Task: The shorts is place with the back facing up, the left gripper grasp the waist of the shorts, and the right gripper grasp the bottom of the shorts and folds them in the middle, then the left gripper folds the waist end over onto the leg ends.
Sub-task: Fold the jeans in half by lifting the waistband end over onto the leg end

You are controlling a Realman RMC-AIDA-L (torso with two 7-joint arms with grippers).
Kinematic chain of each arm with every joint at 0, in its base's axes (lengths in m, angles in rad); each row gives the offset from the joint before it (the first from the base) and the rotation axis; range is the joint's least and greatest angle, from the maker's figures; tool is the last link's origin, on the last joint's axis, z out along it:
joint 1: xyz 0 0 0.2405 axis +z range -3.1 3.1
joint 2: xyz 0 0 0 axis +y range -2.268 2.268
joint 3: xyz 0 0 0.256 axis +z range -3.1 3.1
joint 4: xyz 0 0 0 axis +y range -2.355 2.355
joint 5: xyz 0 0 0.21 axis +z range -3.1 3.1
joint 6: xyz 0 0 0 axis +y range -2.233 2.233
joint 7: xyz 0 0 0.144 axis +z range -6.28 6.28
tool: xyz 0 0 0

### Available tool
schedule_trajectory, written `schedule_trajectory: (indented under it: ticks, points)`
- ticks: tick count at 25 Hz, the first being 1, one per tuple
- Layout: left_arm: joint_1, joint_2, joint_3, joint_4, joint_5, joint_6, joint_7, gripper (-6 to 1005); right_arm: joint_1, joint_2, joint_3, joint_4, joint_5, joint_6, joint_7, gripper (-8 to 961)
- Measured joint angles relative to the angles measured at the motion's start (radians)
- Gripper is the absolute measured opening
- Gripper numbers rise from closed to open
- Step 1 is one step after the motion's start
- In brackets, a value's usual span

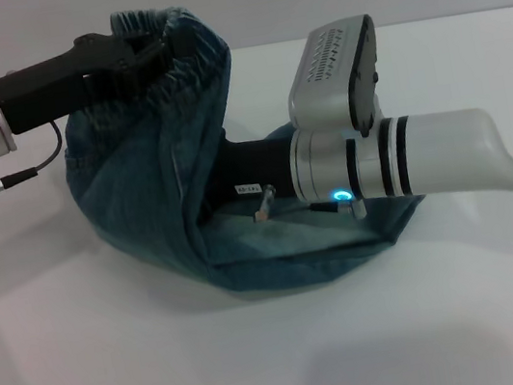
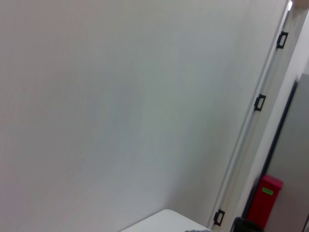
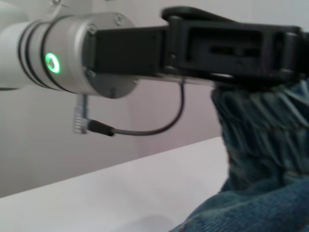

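Fingers of the left gripper are clamping the waist aloft; I'm seeing the leg ends lying below, toward me, while the right gripper is sitting buried in the shorts, its grip untellable.

bare table in front, right arm across shorts

There was one pair of denim shorts, two robot grippers, the left gripper and the right gripper, and one white table.
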Motion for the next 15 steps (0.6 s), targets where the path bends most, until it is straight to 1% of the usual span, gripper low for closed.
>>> schedule_trajectory:
  ticks: [4, 7, 15]
  points:
    - [0.000, 0.000, 0.000, 0.000, 0.003, 0.000, 0.000, 85, 0.004, 0.000, 0.000, -0.006, -0.021, -0.007, 0.027, 628]
    - [0.000, 0.000, 0.000, -0.001, 0.004, 0.000, 0.000, 85, -0.012, -0.001, 0.000, -0.008, -0.022, -0.002, 0.028, 628]
    - [0.008, 0.000, 0.008, -0.001, 0.006, 0.000, 0.002, 85, -0.119, -0.008, -0.013, -0.074, -0.029, -0.001, 0.080, 630]
